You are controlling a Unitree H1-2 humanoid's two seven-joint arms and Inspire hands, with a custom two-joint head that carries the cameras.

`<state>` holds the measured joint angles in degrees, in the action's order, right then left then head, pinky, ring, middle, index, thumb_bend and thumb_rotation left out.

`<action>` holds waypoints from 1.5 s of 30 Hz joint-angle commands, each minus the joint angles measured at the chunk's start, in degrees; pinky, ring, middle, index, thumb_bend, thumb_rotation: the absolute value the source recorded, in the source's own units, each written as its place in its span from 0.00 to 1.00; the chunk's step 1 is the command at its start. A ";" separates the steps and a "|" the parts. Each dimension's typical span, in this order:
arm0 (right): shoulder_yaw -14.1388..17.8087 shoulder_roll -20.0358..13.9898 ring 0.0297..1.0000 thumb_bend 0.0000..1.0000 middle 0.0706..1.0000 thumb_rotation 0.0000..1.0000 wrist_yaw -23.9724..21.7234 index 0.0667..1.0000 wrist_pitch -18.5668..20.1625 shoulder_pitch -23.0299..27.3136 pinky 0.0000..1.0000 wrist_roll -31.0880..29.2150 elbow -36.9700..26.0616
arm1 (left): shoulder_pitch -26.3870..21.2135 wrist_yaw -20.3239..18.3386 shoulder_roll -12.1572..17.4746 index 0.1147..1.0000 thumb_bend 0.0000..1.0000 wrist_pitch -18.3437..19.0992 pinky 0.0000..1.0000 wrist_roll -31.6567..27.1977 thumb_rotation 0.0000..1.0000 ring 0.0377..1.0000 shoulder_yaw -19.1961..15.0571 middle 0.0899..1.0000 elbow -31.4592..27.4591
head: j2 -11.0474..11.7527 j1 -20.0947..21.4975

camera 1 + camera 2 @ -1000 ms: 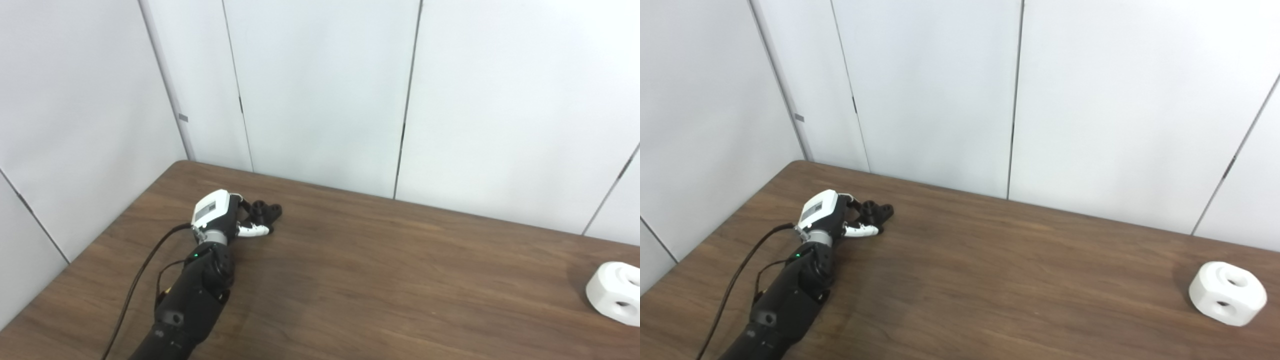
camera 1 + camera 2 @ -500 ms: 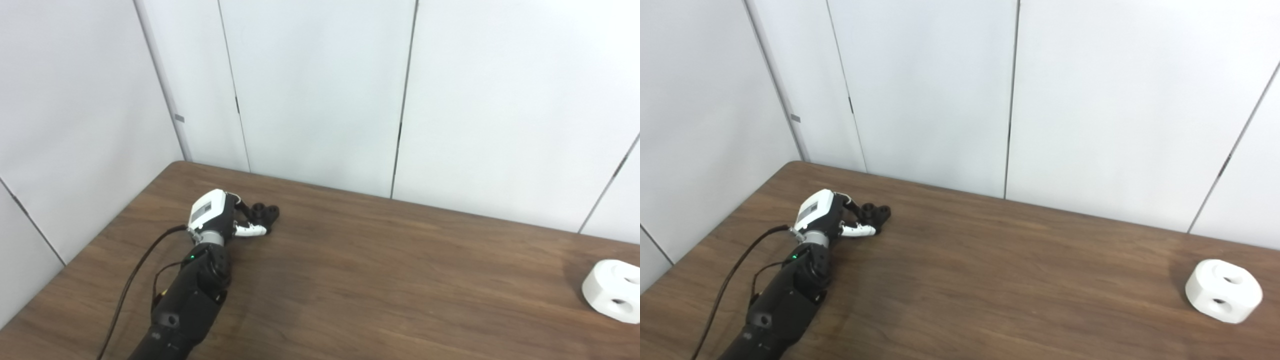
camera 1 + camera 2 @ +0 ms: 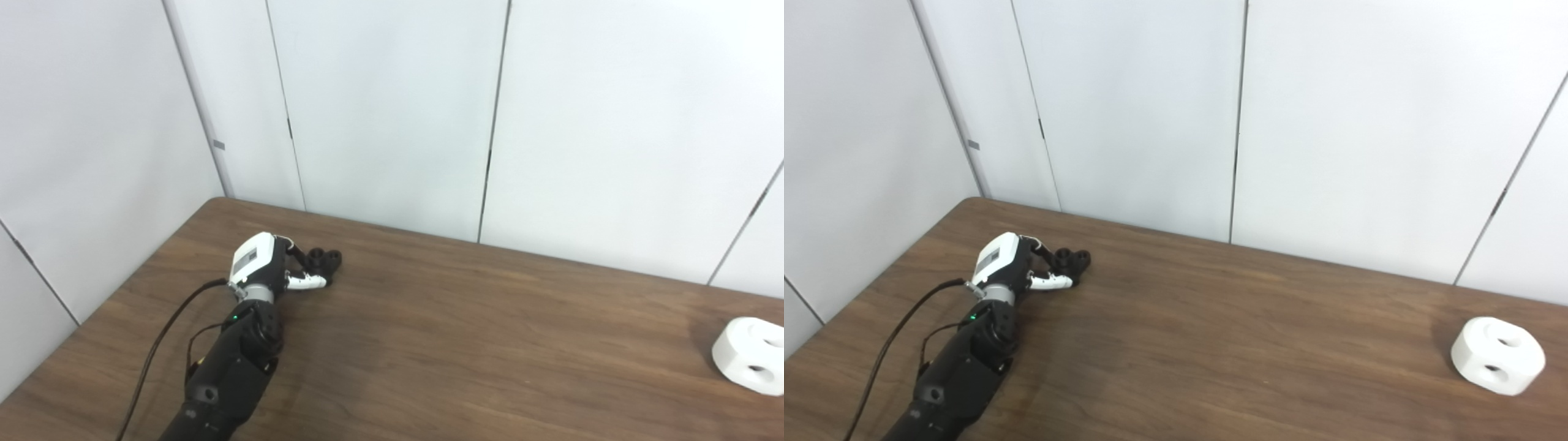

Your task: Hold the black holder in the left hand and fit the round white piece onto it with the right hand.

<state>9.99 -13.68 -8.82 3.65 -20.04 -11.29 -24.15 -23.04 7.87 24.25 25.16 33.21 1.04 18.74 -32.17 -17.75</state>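
One black holder [image 3: 323, 260] sits on the brown wooden table [image 3: 465, 343], near the far left corner. It is small and has two round cups on top, side by side. Both cups look dark inside, and what is in them is too small to see.

The left hand [image 3: 264, 264] lies right against the holder. Its fingers [image 3: 306, 282] curl around the near side of the holder and touch it. One white finger lies low along the table next to the holder's base. The holder rests on the table, and it is hard to tell how tight the hold is. The black left arm comes up from the bottom left of the picture, with one thin black cable [image 3: 160, 343] running beside it and a tiny green light near the wrist.

One round white piece [image 3: 1497, 354] sits on the table far over on the right side, well apart from the holder. It is thick and chunky, with one round hole in its top and one round hole in its side. Nothing is touching it.

Only one hand shows. The right hand is out of the picture.

White wall panels [image 3: 392, 110] stand behind the table.
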 commanded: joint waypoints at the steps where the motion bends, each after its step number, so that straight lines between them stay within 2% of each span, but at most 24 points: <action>1: 0.67 -0.55 1.00 0.56 0.98 1.00 0.40 0.96 -0.68 -0.05 1.00 -0.12 -2.67 | -1.61 1.04 1.38 0.42 0.52 -1.31 0.84 0.14 0.05 0.84 0.02 0.74 -1.29 | -0.03 -0.03; 8: 0.43 -0.49 1.00 0.56 0.98 1.00 0.21 0.96 -1.33 0.07 1.00 0.21 -2.37 | -1.36 0.06 1.39 0.42 0.52 -1.49 0.82 -0.43 0.05 0.84 0.59 0.74 -2.13 | -0.41 0.58; 12: 0.35 -0.15 1.00 0.58 0.97 1.00 0.54 0.95 -0.79 0.11 1.00 0.27 -2.53 | -0.29 -1.67 1.39 0.42 0.52 -0.96 0.81 -0.18 0.05 0.83 1.76 0.74 -5.04 | -0.63 1.03; 20: 0.11 -0.14 1.00 0.57 0.97 1.00 0.39 0.95 -1.10 0.42 1.00 0.78 -2.44 | 3.03 -7.56 1.11 0.42 0.52 1.63 0.82 1.18 0.05 0.86 3.79 0.77 -15.50 | -1.07 2.06; 28: -0.59 -0.02 0.98 0.56 0.95 1.00 0.02 0.95 -1.32 0.87 0.97 1.05 -2.88 | 8.23 -15.74 -1.39 0.42 0.51 1.74 0.83 5.60 0.05 0.87 3.77 0.78 -28.49 | -2.17 4.09; 32: -0.99 0.25 1.00 0.61 0.98 1.00 -0.10 0.96 -1.22 1.01 0.99 0.56 -3.16 | 11.95 -20.06 -2.60 0.42 0.51 1.72 0.83 6.50 0.05 0.87 4.69 0.78 -35.43 | -3.04 5.22; 37: -1.66 0.52 0.99 0.62 0.97 1.00 0.59 0.95 2.22 0.57 0.97 2.54 -6.17 | 17.16 -23.16 -3.88 0.42 0.51 1.20 0.85 7.99 0.06 0.88 8.46 0.79 -42.90 | -5.21 8.35; 45: -2.84 1.29 0.96 0.64 0.94 1.00 1.05 0.92 5.77 0.53 0.93 4.71 -9.17 | 21.79 -27.09 -5.28 0.42 0.51 -1.50 0.91 11.01 0.06 0.86 13.95 0.76 -52.71 | -8.09 14.16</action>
<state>7.00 -12.32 -8.36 10.20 -19.81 -6.91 -30.65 -0.42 -19.05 18.46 25.50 42.69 14.95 -30.89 -40.25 -3.52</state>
